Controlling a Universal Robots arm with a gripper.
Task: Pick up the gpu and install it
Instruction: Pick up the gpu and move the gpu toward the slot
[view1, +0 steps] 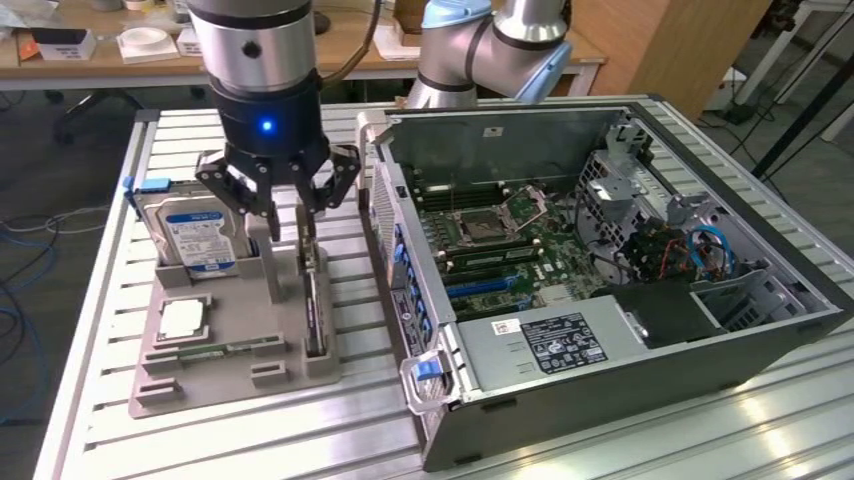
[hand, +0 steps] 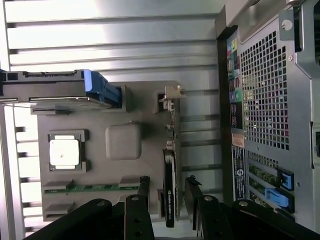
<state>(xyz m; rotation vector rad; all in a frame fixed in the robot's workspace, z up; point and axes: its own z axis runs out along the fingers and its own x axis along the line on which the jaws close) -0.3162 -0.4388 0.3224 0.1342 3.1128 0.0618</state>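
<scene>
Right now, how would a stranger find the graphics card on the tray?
Find the grey tray on the exterior view's left of the open computer. The graphics card stands on edge along the tray's side nearest the computer, below the gripper. Unlike the boxy hard drive, it is thin with a black block.

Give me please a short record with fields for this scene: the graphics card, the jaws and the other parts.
graphics card: stands on edge in a slot of the grey tray
jaws: open, above the card, one on each side, with a gap on both sides
hard drive: upright in the tray
processor: flat in the tray
memory strip: on edge in the tray
computer case: side open, at the exterior view's right of the tray
work state: card not yet lifted
</scene>
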